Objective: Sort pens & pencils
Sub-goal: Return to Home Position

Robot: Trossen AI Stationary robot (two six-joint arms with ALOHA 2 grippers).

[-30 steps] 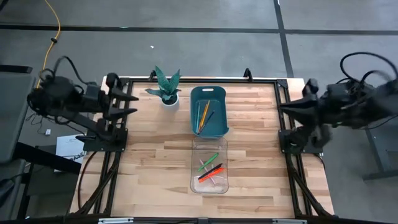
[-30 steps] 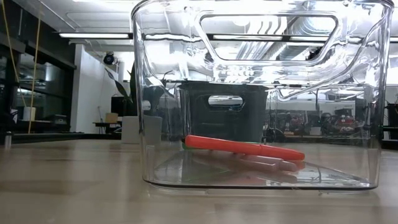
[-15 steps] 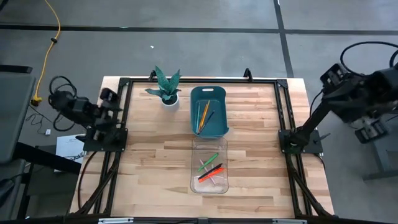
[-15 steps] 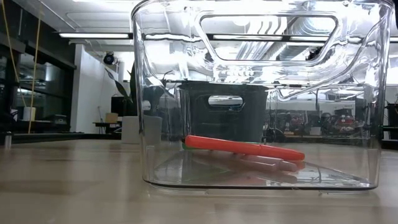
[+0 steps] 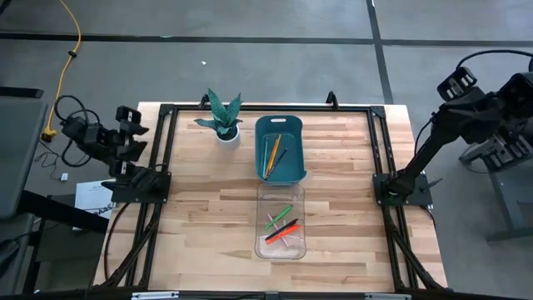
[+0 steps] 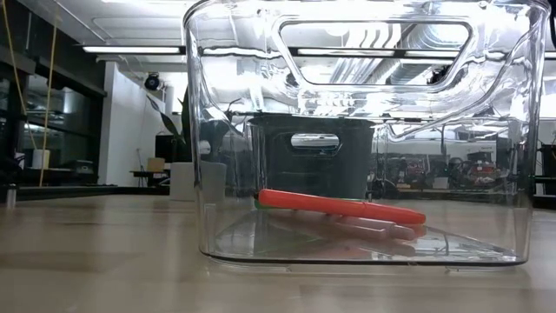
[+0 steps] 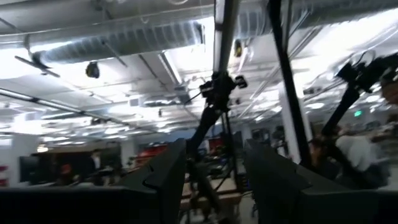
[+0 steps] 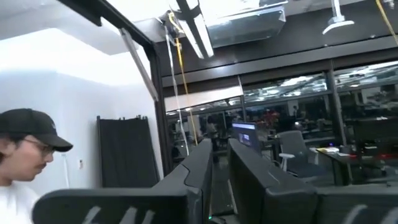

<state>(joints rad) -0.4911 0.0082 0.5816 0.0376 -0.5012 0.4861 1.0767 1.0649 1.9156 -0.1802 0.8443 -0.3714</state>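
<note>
The pens point(image 5: 281, 223), green, red, black and pink, lie on the floor of a clear bin point(image 5: 261, 218) near the table's middle. The red pen point(image 6: 339, 206) shows in the low view. The pencils point(image 5: 272, 155), orange and yellow with one dark stick, lie in a teal bin point(image 5: 293, 127) just beyond it. My left gripper point(image 5: 129, 125) point(image 7: 214, 168) is open, drawn back past the table's left edge and tipped upward. My right gripper point(image 5: 456, 83) point(image 8: 221, 155) is out beyond the right edge, also tipped up, its fingers close together with nothing between them.
A potted plant point(image 5: 222, 117) stands at the far left of the table, beside the teal bin. A black frame point(image 5: 162, 150) runs along the table's sides. A person point(image 8: 25, 155) shows in the room beyond the right arm.
My left gripper has pulled back from the table's left edge, sunk and tipped up as its arm folded. My right gripper has withdrawn from the right edge, out past it, risen a little and tipped up. Pens, pencils and bins have not moved.
</note>
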